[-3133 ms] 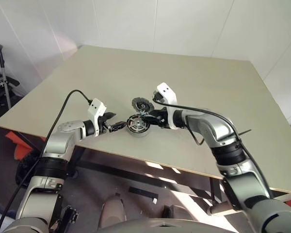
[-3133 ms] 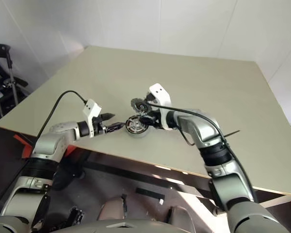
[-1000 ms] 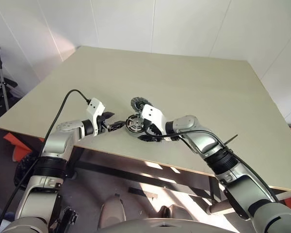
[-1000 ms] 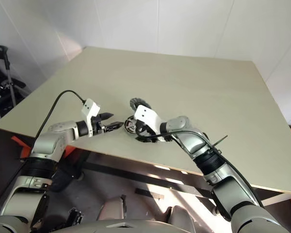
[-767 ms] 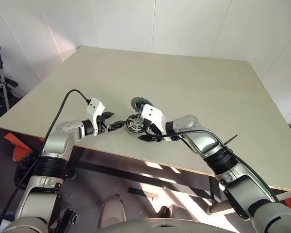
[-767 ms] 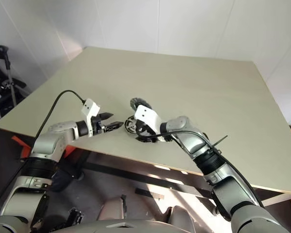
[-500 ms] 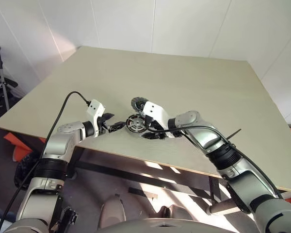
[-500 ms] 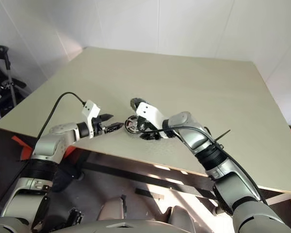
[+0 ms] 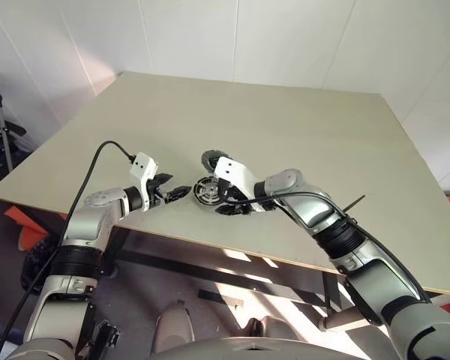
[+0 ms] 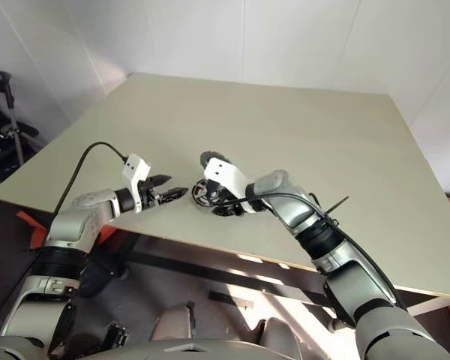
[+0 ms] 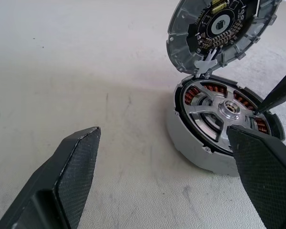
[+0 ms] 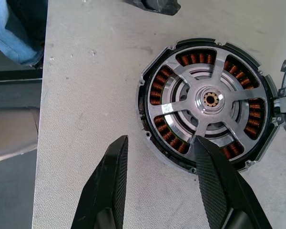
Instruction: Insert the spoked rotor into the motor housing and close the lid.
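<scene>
Spoked rotor (image 12: pixel 207 102) seated in motor housing (image 11: pixel 190 145); lid (image 11: pixel 219 28) propped open. Right gripper (image 12: pixel 159 186) half-open, empty; left gripper (image 11: pixel 171 176) wide, empty. Next: lid to be lowered squarely.

No legible text, labels or numbers anywhere.

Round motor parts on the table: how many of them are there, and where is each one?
3. The motor housing sits on the table; the spoked rotor lies inside it; the lid stands tilted at the housing's rim.
</scene>
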